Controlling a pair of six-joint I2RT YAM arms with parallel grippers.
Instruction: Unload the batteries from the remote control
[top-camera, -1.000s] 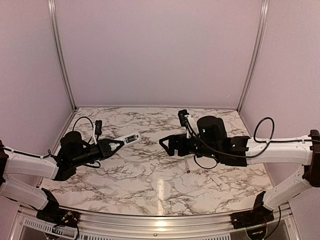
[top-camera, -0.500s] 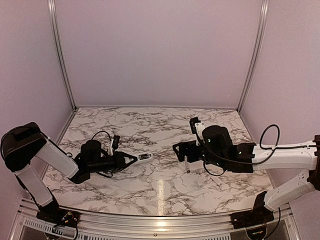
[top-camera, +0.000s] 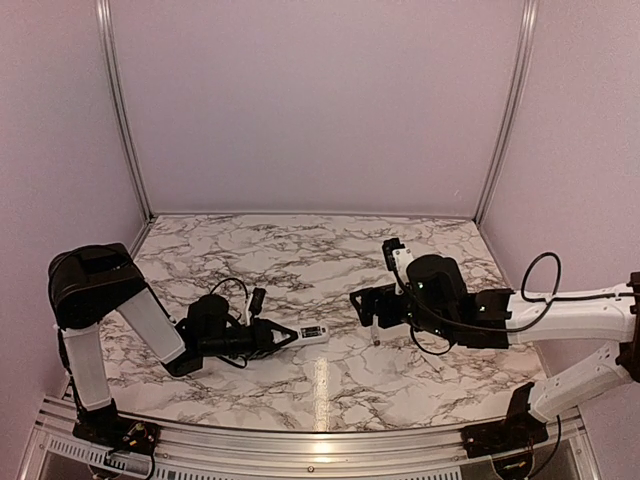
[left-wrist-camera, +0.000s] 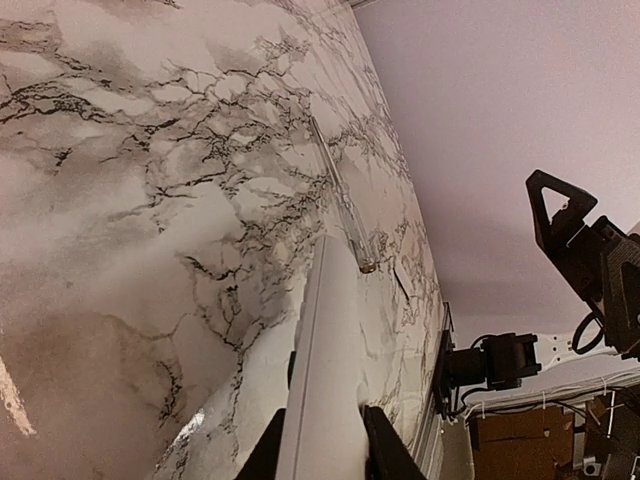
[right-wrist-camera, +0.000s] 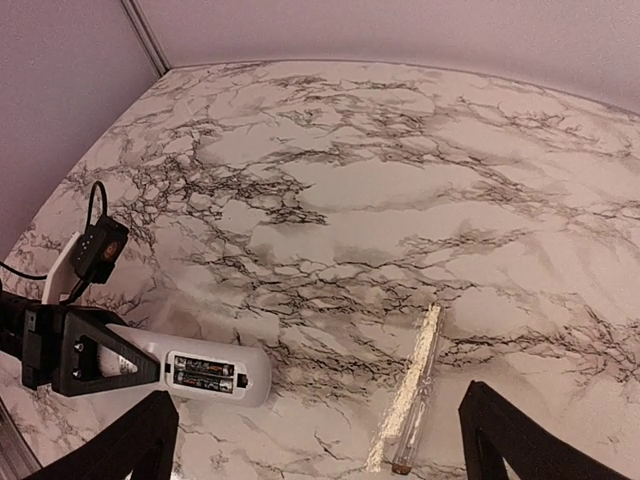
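Movement is the news: the left gripper (top-camera: 288, 336), clenched on the slim white rectangular plastic remote control (top-camera: 312, 335), has carried it from left of centre to lower centre of the overhead view, toward the spread-open, empty right gripper (top-camera: 365, 308). Two dark cylindrical batteries (right-wrist-camera: 205, 375) sit exposed in its recess, likely ready for extraction. Their lettering is unreadable.

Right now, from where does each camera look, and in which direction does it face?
Top external: high behind the bases, facing down on the table; both arms show.
Left wrist: along the held remote control toward the grey stick; left gripper fingers show.
Right wrist: down at the batteries; right gripper fingers show.
All share the remote control.
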